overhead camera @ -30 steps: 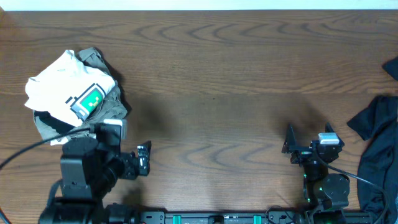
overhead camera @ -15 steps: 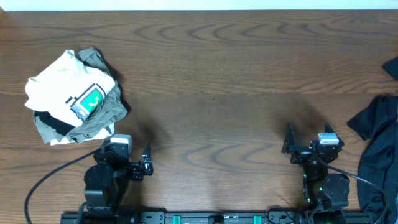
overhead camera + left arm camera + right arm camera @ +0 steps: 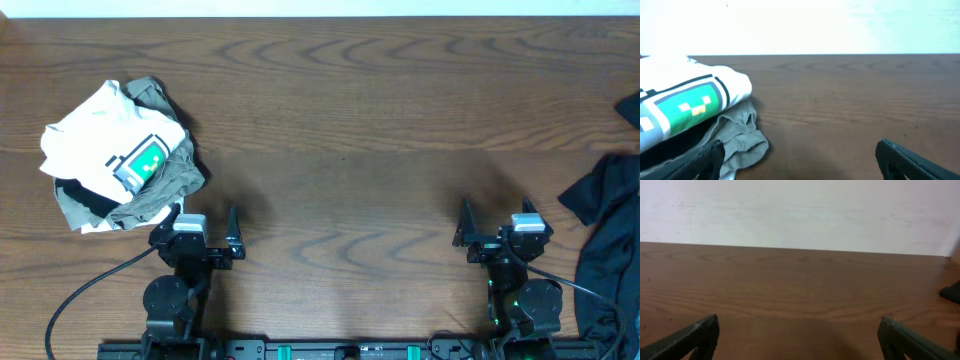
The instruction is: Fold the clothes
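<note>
Both jaws are released and empty, the left jaws just beside the white T-shirt (image 3: 105,135), so I judge the right jaws should pull the dark navy garment (image 3: 610,240), far from that T-shirt, flat onto bare tabletop (image 3: 350,130).

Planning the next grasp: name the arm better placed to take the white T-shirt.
Left. The left gripper sits open just beside the white T-shirt; the right gripper, also open, is far off by the dark garment.
</note>
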